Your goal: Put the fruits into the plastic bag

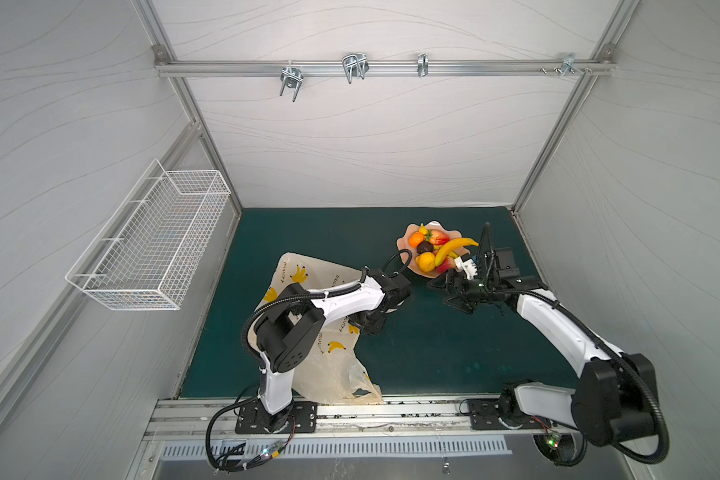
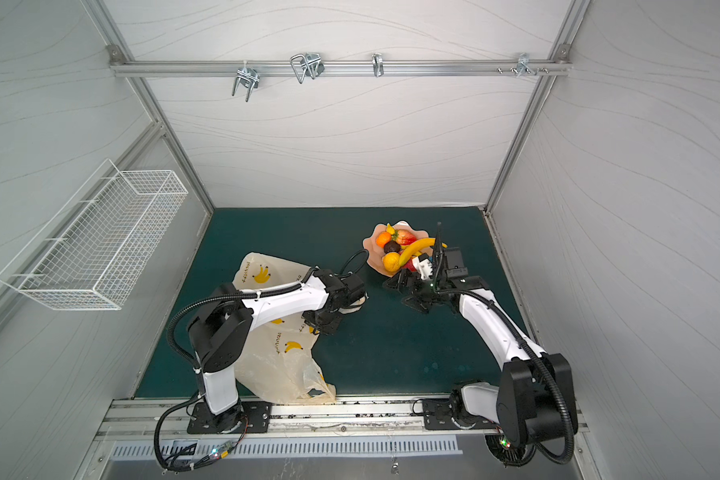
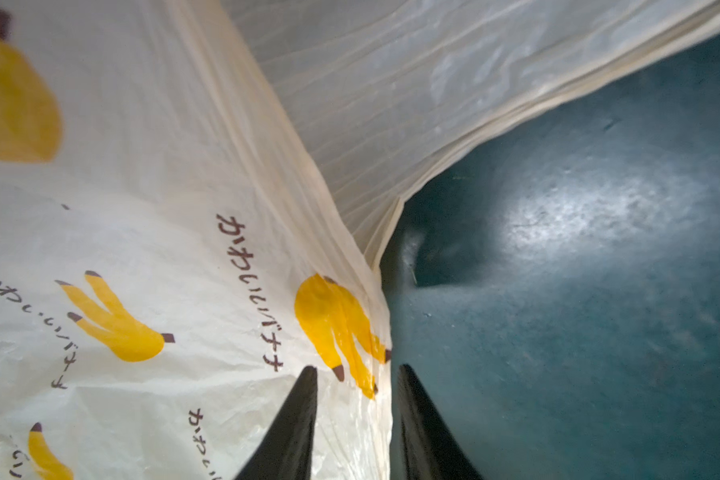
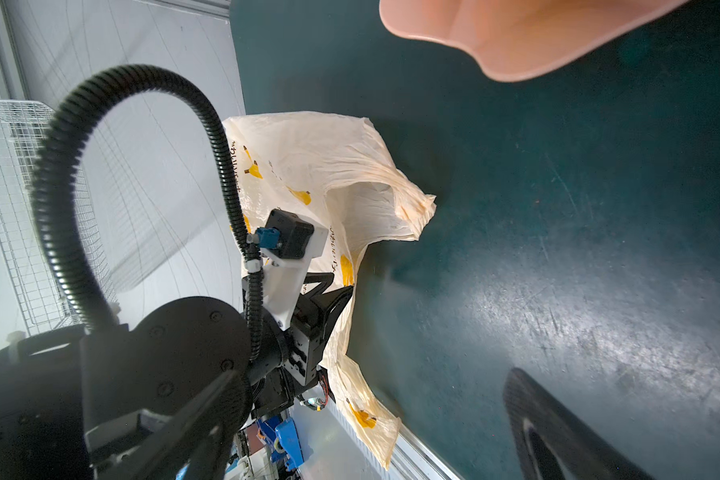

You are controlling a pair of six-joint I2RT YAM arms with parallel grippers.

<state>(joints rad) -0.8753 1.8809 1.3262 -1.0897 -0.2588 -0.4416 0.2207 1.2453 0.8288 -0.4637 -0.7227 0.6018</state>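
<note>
The cream plastic bag (image 1: pixel 308 274) (image 2: pixel 267 270) with printed bananas lies crumpled on the green mat, partly under my left arm. My left gripper (image 1: pixel 366 324) (image 3: pixel 356 370) stands open a little, its two fingers on either side of the bag's edge (image 3: pixel 375 332). The fruits sit in a pink dish (image 1: pixel 402 244): a banana (image 1: pixel 454 246), an orange (image 1: pixel 416 239), a lemon (image 1: pixel 426 262), two red pieces (image 1: pixel 438 237) and a dark brown one (image 1: pixel 425 247). My right gripper (image 1: pixel 447 296) (image 4: pixel 371 386) hovers wide open and empty just in front of the dish, pointing towards the bag (image 4: pixel 329 158).
A white wire basket (image 1: pixel 150 245) hangs on the left wall. Metal hooks (image 1: pixel 354 66) hang from a rail on the back wall. The dish's rim (image 4: pixel 516 37) shows close by in the right wrist view. Bare green mat (image 1: pixel 433 353) lies between the arms.
</note>
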